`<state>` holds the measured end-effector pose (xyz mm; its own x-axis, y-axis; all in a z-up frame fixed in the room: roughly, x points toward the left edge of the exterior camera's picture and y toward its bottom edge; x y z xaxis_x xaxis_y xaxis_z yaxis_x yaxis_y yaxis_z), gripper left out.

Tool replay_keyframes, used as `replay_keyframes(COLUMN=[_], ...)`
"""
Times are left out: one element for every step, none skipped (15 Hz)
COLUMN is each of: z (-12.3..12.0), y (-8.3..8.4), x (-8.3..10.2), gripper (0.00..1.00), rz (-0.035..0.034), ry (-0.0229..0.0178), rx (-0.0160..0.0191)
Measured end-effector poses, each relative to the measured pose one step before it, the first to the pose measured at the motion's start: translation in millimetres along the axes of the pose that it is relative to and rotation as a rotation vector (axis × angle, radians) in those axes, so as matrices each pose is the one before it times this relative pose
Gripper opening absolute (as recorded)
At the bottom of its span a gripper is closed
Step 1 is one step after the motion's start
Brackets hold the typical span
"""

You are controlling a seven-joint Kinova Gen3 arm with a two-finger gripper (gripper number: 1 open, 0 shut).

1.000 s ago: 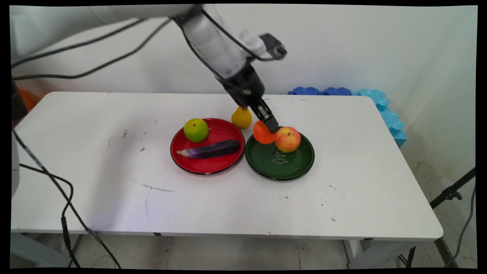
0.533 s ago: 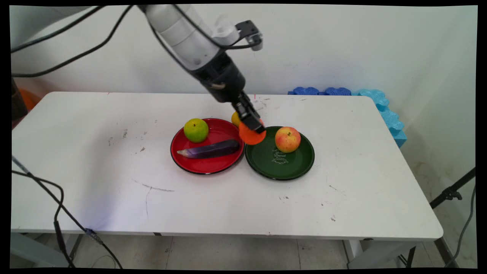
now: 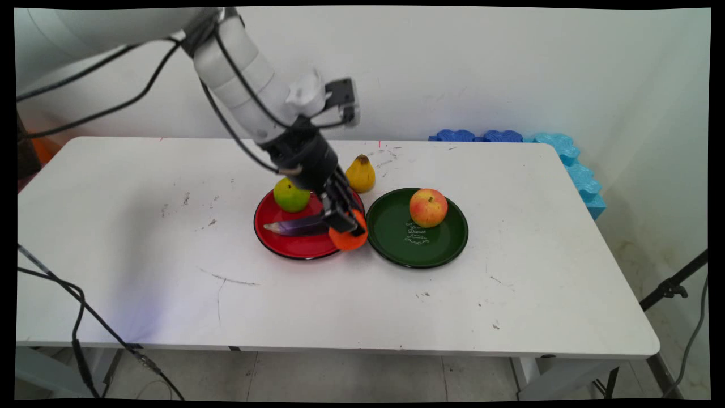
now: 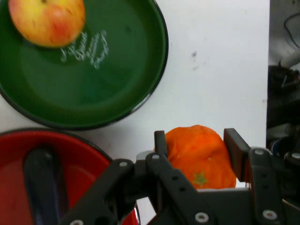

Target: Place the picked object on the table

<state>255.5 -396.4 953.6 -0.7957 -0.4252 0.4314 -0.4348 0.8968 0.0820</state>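
Fingers of the gripper (image 4: 196, 150) clamp an orange fruit (image 3: 349, 237) by its sides, over the near right rim of the red plate (image 3: 294, 249). It looks light, rigid and smooth, likely to slip unless held across its widest part. A second ago it hung beside the apple (image 3: 428, 207) over the green plate (image 3: 416, 252).

White script lettering on floor of green plate (image 3: 396, 249), just below apple (image 3: 428, 207) in main view. Looks like two or three short lines, cursive. Too small and blurred to read for sure. Hand view shows same lettering on green plate (image 4: 117, 70), smeared, beside apple (image 4: 46, 19). No other readable text, label or number anywhere.
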Motion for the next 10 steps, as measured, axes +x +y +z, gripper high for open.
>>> replay_keyframes(z=[6.30,5.43,6.60,6.53,6.36,5.33,6.10,5.12,3.38,4.67], y=[1.04,0.53,0.25,0.03,-0.01,0.02,0.01,0.18,0.40,0.53], x=[-4.66,-3.48,-3.22,-2.09,-2.04,-1.68,-1.68,-1.32,-0.66,-0.97], gripper=[0.00,0.00,0.00,0.00,0.00,0.00,0.00,0.00,0.00,0.00], rz=[0.00565,0.00480,0.00531,0.00539,0.00363,0.00175,0.00032,-0.00073,-0.00045,-0.00092], ry=[-0.00654,-0.00403,-0.00342,-0.00328,-0.00266,-0.00172,-0.00108,-0.00098,-0.00034,-0.00018], rx=[-0.00305,-0.00162,-0.00002,0.00026,0.00066,0.00062,0.00156,0.00097,0.00015,0.00022])
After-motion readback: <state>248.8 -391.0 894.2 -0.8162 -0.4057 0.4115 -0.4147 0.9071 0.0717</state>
